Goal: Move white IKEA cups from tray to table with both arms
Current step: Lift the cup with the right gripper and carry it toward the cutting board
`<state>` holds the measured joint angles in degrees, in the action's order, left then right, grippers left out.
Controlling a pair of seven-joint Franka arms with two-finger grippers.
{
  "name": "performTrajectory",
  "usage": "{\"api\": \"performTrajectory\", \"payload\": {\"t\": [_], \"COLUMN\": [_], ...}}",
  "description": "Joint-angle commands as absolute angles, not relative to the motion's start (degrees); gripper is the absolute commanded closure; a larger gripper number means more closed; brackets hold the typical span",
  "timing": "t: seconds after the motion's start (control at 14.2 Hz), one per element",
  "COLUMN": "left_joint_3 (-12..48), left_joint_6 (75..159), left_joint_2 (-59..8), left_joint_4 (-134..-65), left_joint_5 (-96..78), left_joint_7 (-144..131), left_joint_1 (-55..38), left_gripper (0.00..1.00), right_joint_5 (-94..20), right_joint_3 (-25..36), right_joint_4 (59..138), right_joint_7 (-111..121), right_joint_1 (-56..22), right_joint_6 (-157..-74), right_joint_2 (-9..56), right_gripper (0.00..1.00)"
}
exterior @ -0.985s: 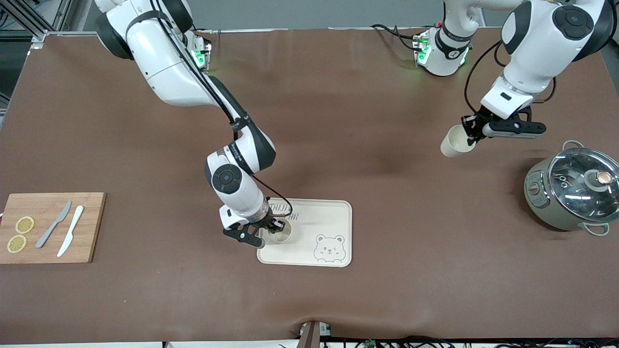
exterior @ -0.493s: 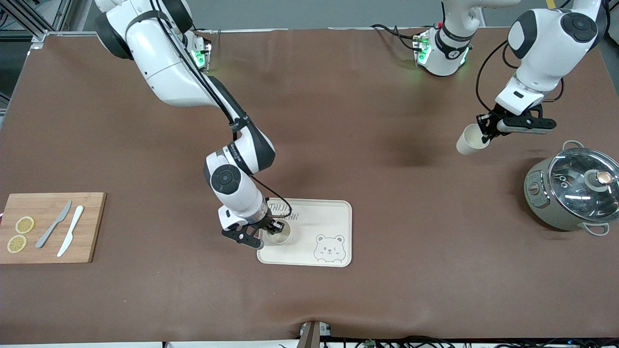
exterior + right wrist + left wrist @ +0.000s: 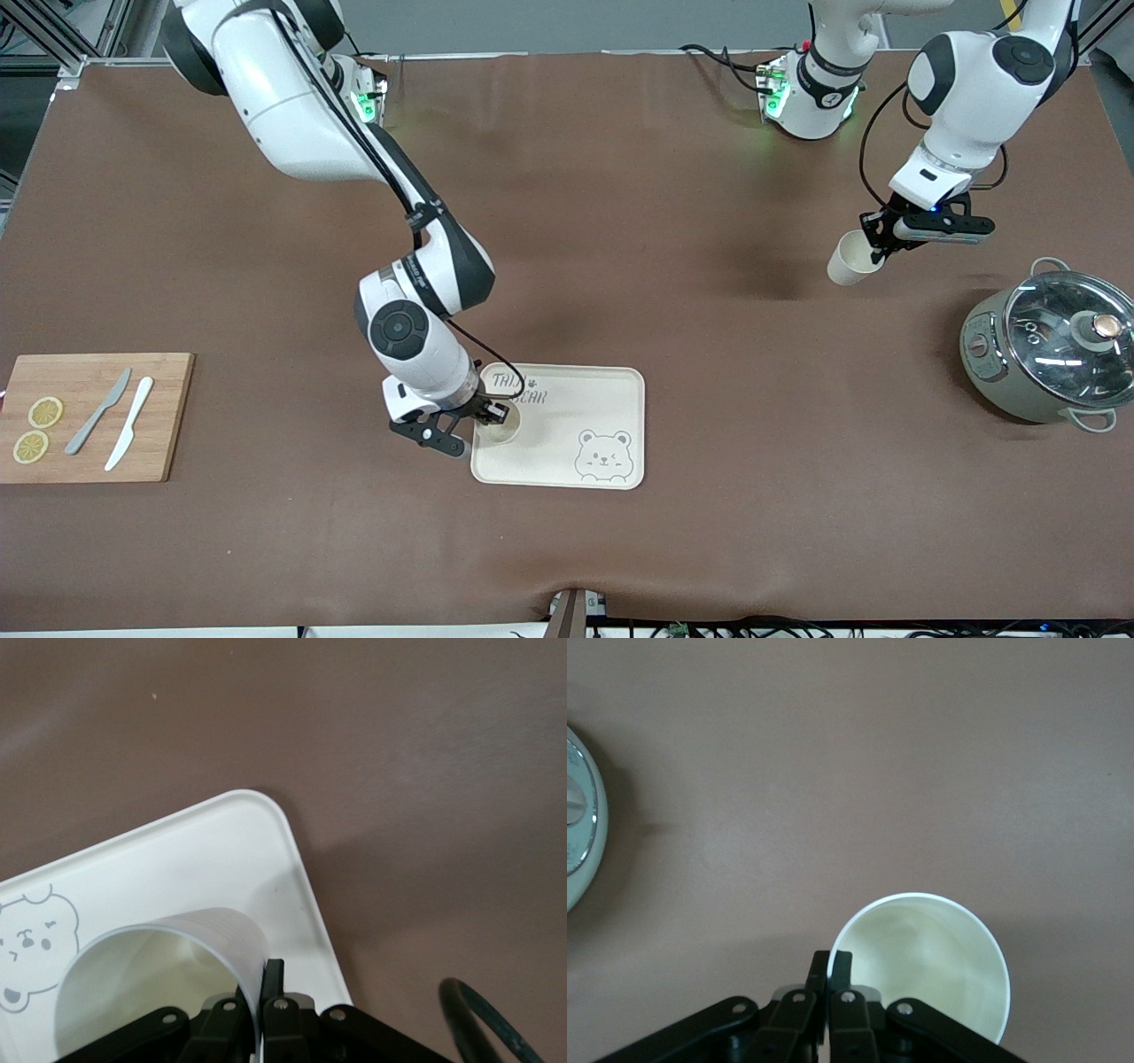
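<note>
One white IKEA cup (image 3: pixel 501 429) is at the bear-printed tray (image 3: pixel 592 403), at the tray's edge toward the right arm's end. My right gripper (image 3: pixel 490 415) is shut on its rim. I cannot tell whether the cup rests on the tray. In the right wrist view the cup (image 3: pixel 151 979) is pinched by my right gripper (image 3: pixel 263 979) above the tray (image 3: pixel 208 855). My left gripper (image 3: pixel 877 239) is shut on the rim of the second cup (image 3: pixel 849 260) and holds it tilted in the air over bare table beside the pot. The left wrist view shows this cup (image 3: pixel 935 961) and my left gripper (image 3: pixel 831 961).
A grey-green pot with a glass lid (image 3: pixel 1050 353) stands at the left arm's end of the table; its edge shows in the left wrist view (image 3: pixel 578 828). A wooden cutting board (image 3: pixel 93 416) with two knives and lemon slices lies at the right arm's end.
My right gripper has shifted the cup a little toward the right arm's end of the tray. My left gripper has carried its cup a little closer to the pot, then slightly back.
</note>
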<state>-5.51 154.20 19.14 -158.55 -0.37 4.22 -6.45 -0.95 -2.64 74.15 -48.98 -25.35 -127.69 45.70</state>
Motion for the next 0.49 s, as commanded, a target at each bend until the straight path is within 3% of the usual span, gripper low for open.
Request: {"api": "performTrajectory", "payload": {"t": [0.0, 0.28, 0.42], "left_joint_3": [-5.5, -5.4, -5.4], "left_joint_6": [158.2, 166.4, 169.2], "left_joint_2": [16.4, 11.6, 9.2], "left_joint_4": [-159.6, -161.6, -162.0], "left_joint_5": [-2.7, -2.7, -2.7], "left_joint_7": [6.1, 6.2, 6.2], "left_joint_1": [-6.4, -6.8, -6.9], "left_gripper": [1.00, 1.00, 1.00], "right_joint_5": [-0.1, -0.8, -1.0], "right_joint_3": [-3.3, -3.5, -3.6], "right_joint_4": [75.7, 76.5, 80.7], "right_joint_7": [-44.9, -35.7, -30.3], "right_joint_1": [-22.4, -17.7, -14.9], "right_joint_6": [-120.4, -111.8, -111.4], "right_joint_2": [39.6, 33.3, 29.3], "right_gripper": [1.00, 1.00, 1.00]}}
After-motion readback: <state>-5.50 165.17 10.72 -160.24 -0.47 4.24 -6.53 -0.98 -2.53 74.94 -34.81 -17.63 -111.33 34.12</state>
